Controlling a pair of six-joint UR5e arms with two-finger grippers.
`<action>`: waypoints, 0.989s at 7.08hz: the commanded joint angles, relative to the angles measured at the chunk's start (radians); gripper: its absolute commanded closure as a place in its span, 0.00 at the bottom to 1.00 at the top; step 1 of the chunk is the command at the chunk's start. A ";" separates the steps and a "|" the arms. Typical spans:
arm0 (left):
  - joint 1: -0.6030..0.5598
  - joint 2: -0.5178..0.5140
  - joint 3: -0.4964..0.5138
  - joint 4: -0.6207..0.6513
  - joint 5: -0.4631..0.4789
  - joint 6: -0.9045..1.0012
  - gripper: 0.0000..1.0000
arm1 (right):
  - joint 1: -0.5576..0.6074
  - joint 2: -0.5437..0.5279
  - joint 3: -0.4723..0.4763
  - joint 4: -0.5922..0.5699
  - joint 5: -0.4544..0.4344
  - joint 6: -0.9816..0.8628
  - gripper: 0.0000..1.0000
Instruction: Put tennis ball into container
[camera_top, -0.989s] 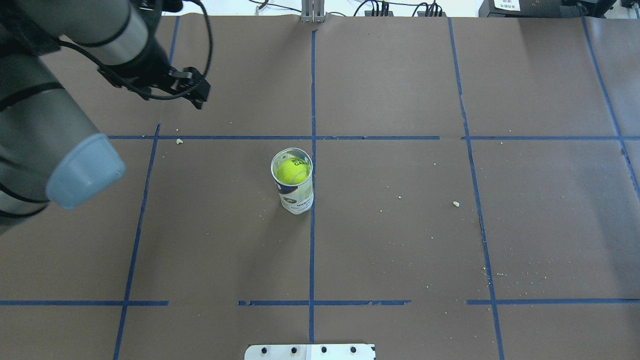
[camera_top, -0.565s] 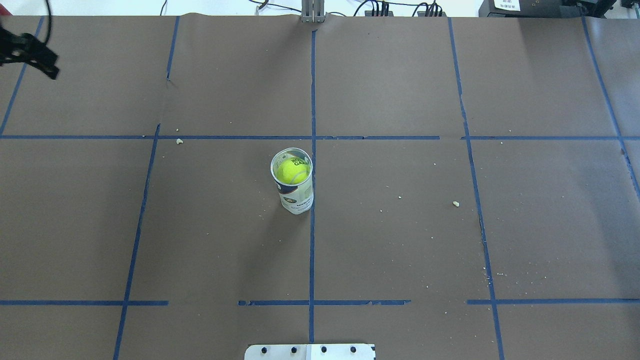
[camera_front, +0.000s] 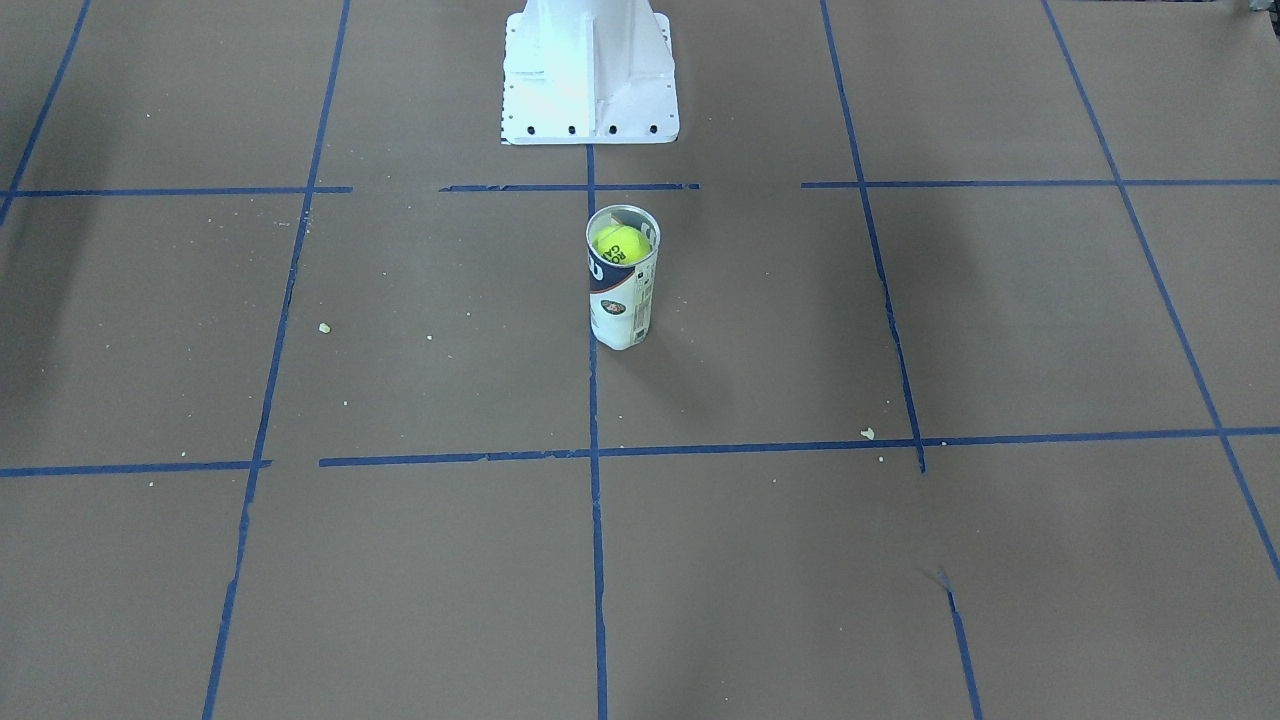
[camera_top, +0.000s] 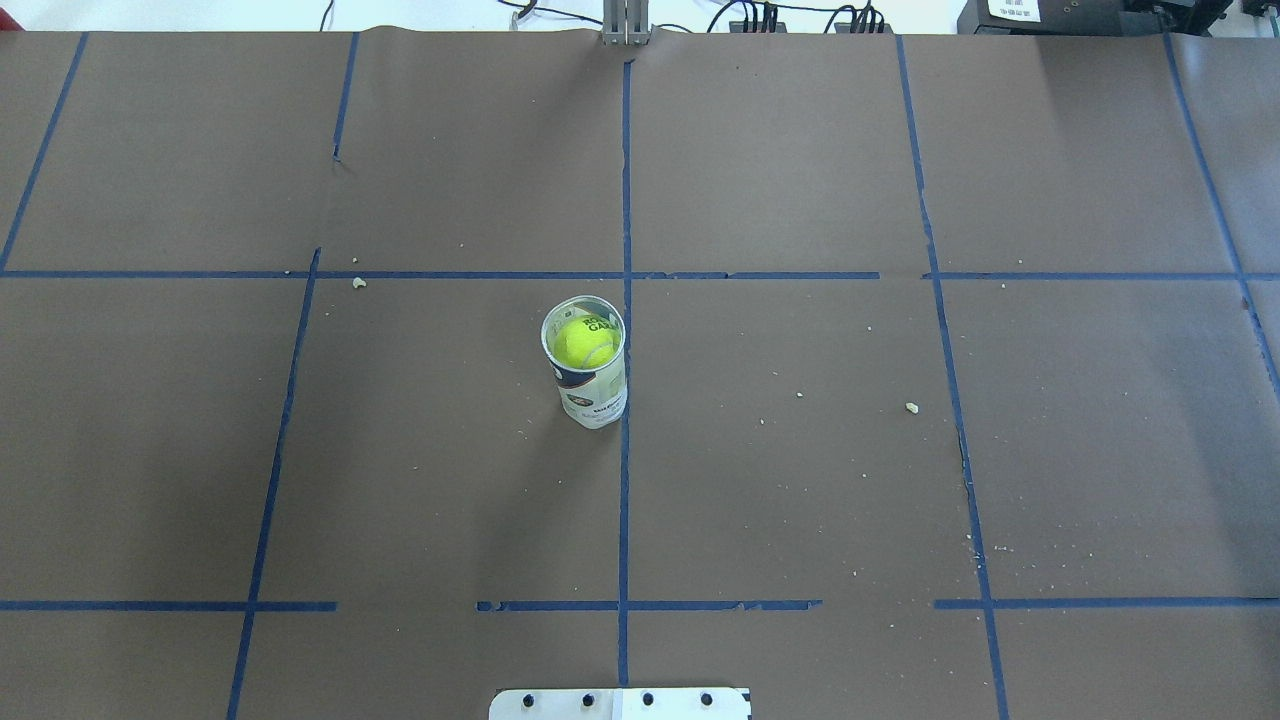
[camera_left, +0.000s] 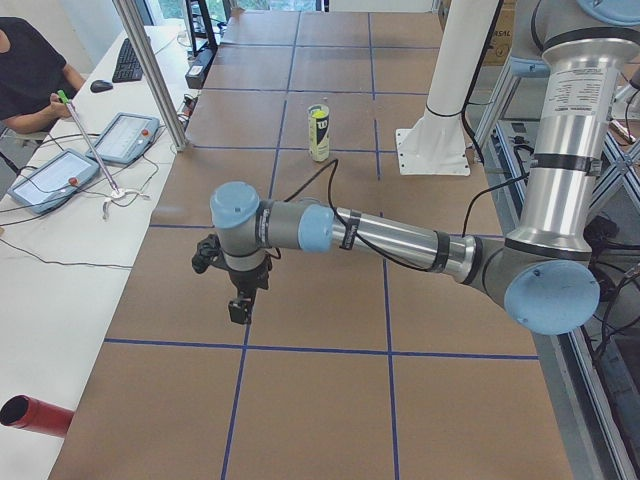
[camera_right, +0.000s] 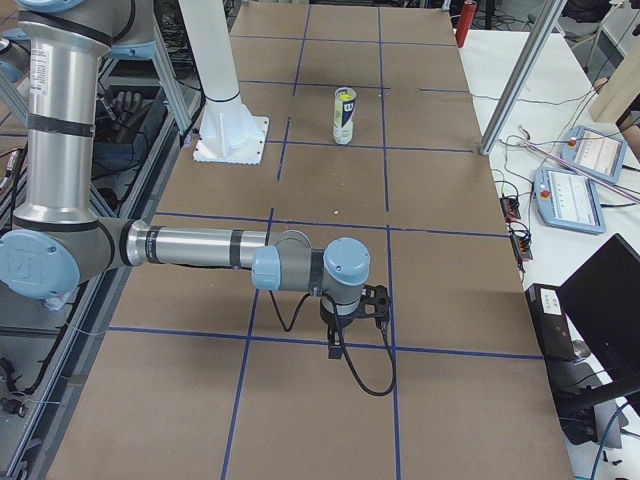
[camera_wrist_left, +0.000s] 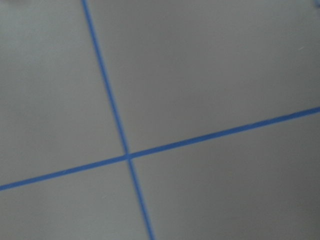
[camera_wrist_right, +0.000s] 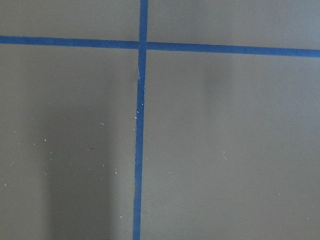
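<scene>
**Yellow-green ball sits inside the clear tube; both arms hang off to the sides**

Yellow-green and fuzzy, with black printed lettering, the tennis ball (camera_top: 585, 343) lies inside the tall clear plastic container (camera_top: 596, 396), just under its silvery rim. The white and dark navy label wraps the tube's lower part. The container stands upright near the middle of the brown paper-covered table (camera_top: 850, 480), its base touching the central blue tape line (camera_top: 626, 180) that runs away from the robot. In the front-facing view it stands a short way in front of the white metal stand.

Neither arm shows in the overhead or front-facing view. The left gripper (camera_left: 239, 308) appears only in the exterior left view, pointing down over the paper near a tape crossing, well apart from the container. The right gripper (camera_right: 335, 345) appears only in the exterior right view, also pointing down near a tape crossing, well apart from the tube. The left pair of fingers is spread open; from these side views I cannot tell whether the right pair is spread or closed. Nothing is seen held in either.

Both wrist cameras show only brown paper and crossing blue tape; the left one is blurred.
</scene>
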 joint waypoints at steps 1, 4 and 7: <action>-0.027 0.050 0.041 -0.068 -0.062 -0.030 0.00 | 0.000 0.000 0.000 0.000 0.000 0.000 0.00; -0.027 0.083 0.041 -0.078 -0.064 -0.028 0.00 | 0.000 0.000 0.000 0.000 0.000 0.000 0.00; -0.027 0.081 0.039 -0.078 -0.064 -0.028 0.00 | 0.000 0.000 0.000 0.000 0.000 0.000 0.00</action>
